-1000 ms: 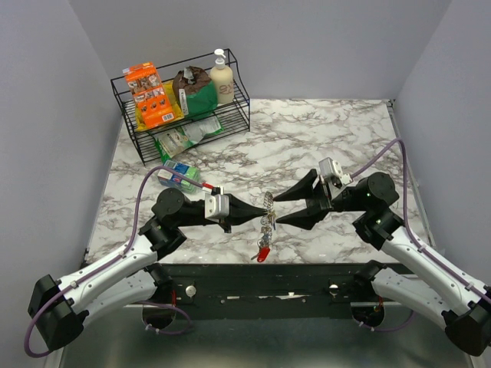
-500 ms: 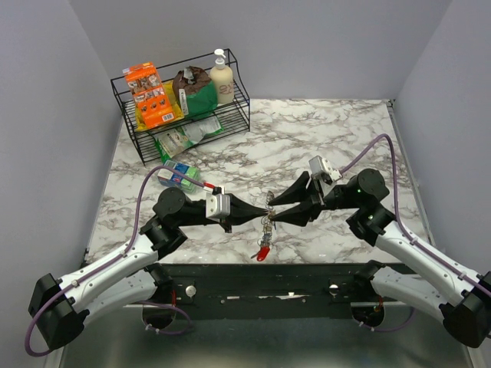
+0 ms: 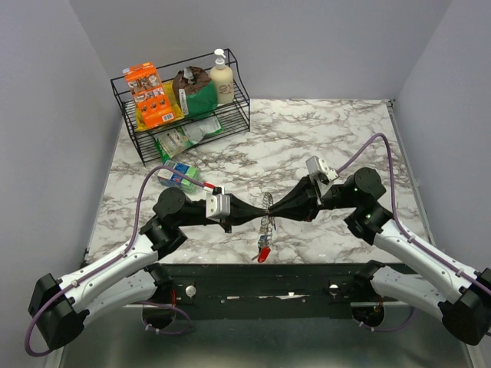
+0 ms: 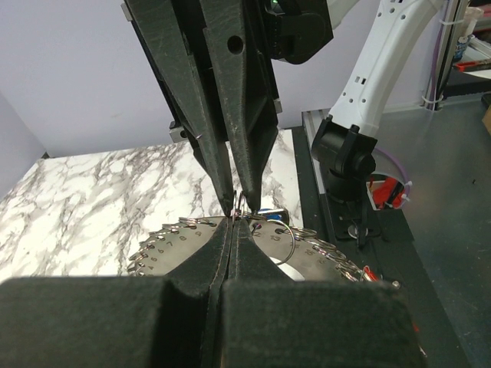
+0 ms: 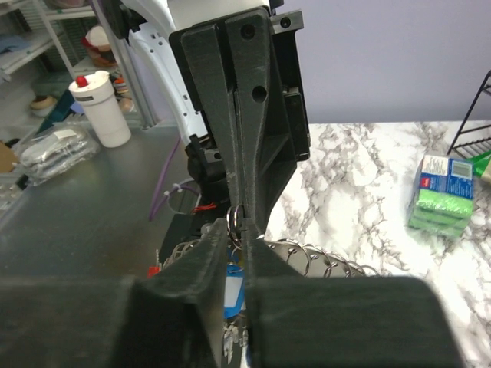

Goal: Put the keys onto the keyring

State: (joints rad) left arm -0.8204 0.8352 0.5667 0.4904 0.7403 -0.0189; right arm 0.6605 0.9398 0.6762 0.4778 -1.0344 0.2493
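Keyring [image 3: 266,213]: off the tabletop [image 3: 330,146], hanging between the two gripper tips over the near strip of marble. Top view shows it as a short, chain-like silver hang. The wrist views show an arc of wire strung with many small split rings.

Keys: the red key [image 3: 263,253] is at the low end of the keyring, toward the arm bases. Cannot tell whether it touches the tabletop. The blue key [image 5: 232,287] shows just under the keyring in the right wrist view, partly hidden by the fingers.

Left gripper [image 3: 258,209]: on the left side of the keyring. Its fingers are pressed together with no gap, and the keyring wire is pinched at their tips.

Right gripper [image 3: 276,208]: on the right side of the keyring, tip to tip with the left gripper. Its fingers stand a narrow slit apart, with one small ring of the keyring sitting between the tips. Cannot tell whether that ring is actually pinched.

Further out from the keyring:
- A green and blue packet [image 3: 180,175] lies on the tabletop to the left and a little beyond.
- A black wire rack [image 3: 242,115] stands well beyond on the left, at the far edge. It holds an orange box [image 3: 149,93] and a pump bottle [image 3: 222,77].
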